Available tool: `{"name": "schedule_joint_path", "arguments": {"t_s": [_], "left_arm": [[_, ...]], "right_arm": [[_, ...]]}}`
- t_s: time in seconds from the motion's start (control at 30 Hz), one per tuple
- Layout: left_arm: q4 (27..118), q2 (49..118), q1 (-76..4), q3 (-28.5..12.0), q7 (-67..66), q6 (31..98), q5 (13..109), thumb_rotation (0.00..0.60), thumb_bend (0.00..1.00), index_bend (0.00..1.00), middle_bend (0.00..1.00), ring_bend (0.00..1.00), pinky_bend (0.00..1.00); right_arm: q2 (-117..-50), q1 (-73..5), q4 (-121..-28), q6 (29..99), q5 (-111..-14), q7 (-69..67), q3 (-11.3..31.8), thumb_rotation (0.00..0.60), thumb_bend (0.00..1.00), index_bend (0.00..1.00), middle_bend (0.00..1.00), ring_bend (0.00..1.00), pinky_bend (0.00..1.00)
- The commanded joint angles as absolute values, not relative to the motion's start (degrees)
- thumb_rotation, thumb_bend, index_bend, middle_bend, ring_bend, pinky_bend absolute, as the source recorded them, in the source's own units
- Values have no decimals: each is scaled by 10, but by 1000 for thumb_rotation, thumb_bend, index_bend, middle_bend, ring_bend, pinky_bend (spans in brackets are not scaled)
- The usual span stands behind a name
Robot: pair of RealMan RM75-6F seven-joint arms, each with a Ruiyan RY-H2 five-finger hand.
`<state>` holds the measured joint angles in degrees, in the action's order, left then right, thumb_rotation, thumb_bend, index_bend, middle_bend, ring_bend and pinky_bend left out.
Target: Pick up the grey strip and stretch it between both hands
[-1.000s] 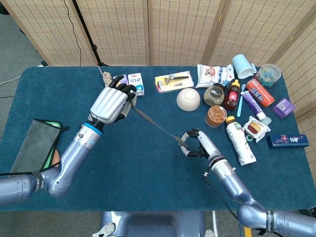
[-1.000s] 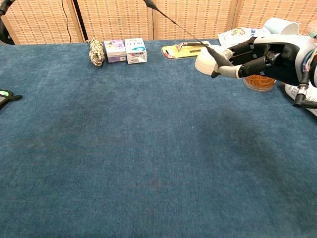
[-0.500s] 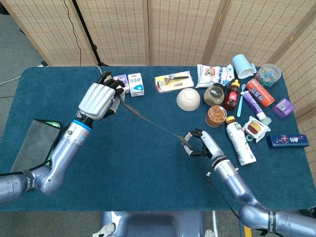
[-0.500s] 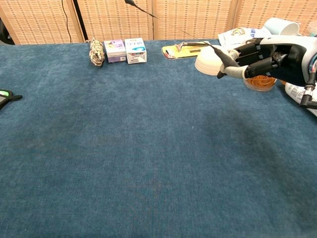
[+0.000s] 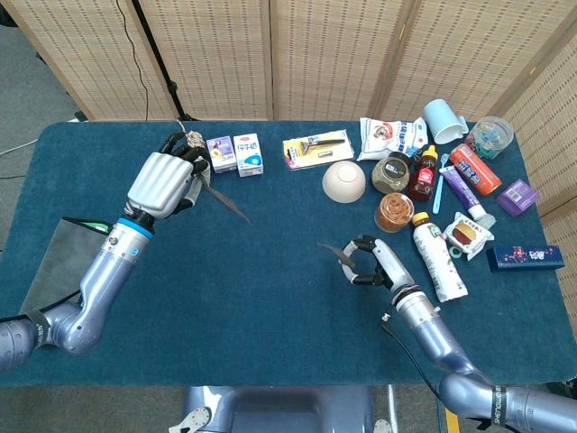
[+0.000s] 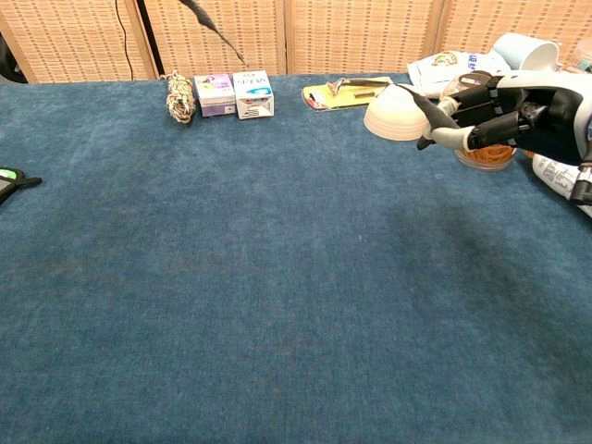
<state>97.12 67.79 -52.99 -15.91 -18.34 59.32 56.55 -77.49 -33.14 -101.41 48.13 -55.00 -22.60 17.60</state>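
My left hand (image 5: 162, 183) is raised over the table's back left and grips one end of the grey strip (image 5: 225, 203). The strip trails down to the right and ends free in the air; the chest view shows it hanging from the top edge (image 6: 215, 30). My right hand (image 5: 368, 262) hovers right of centre, its fingers pinched on a short grey piece (image 5: 332, 251) that pokes out to the left. This piece (image 6: 421, 100) also sticks out of the right hand (image 6: 509, 111) in the chest view. No strip shows in the gap between the two pieces.
Two small boxes (image 5: 234, 152), a rope bundle (image 5: 191, 140) and a razor pack (image 5: 317, 147) line the back edge. A white bowl (image 5: 343, 180), jars, bottles and packets crowd the right side. A dark pad (image 5: 63, 262) lies at the left edge.
The left hand moved further left and back. The strip, taut between both hands before, no longer spans them: a long part hangs from the left hand, a short piece stays at the right.
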Motion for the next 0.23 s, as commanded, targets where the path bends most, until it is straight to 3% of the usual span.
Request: {"name": "schedule_joint_path", "arguments": {"t_s": [0.03,0.23], "left_arm": [[968,677,-527,-158,-179,591,565,600,612,766,317,280,91],[966,681,-524,-155,-176,588,569,600,612,765,318,280,91]], "right_arm": [[-773,-330,-1013,480,-551,-227,175,600,766,704,415,215,1],[-773,-329,-1012,478,-553,-229,175,600,767,704,415,215,1]]}}
